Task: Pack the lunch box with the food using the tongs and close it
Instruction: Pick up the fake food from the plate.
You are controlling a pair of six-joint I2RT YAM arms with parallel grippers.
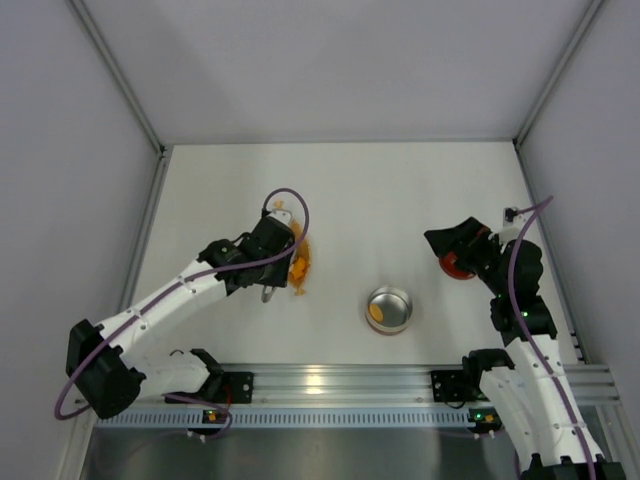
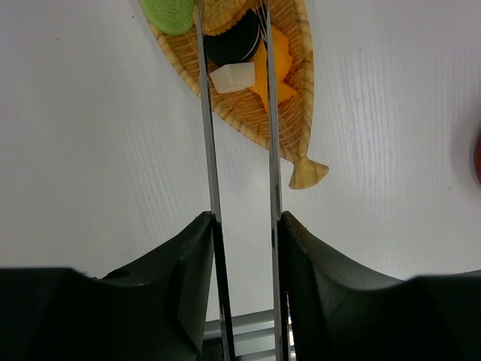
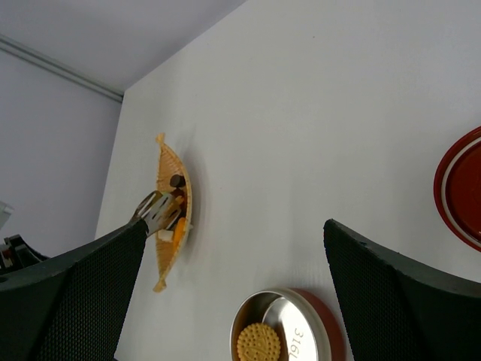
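My left gripper (image 2: 244, 219) is shut on the tongs (image 2: 211, 165), with one black finger pressed against each slim silver arm. The tongs' tips reach into a woven fish-shaped basket (image 2: 289, 120) and flank a yellow scalloped biscuit. The other food there is a dark round cookie, a green piece (image 2: 169, 13), a white cube (image 2: 231, 77) and orange chunks (image 2: 276, 66). The lunch box (image 1: 389, 309) stands open at centre right with one yellow biscuit (image 3: 258, 342) in it. My right gripper (image 1: 450, 243) is open above the red lid (image 1: 456, 266) and holds nothing.
The basket (image 1: 300, 264) lies left of the tin (image 3: 301, 331), about a hand's width away. The red lid (image 3: 460, 188) lies near the right wall. An aluminium rail (image 1: 330, 382) runs along the near edge between the arm bases. Grey walls enclose the table on three sides.
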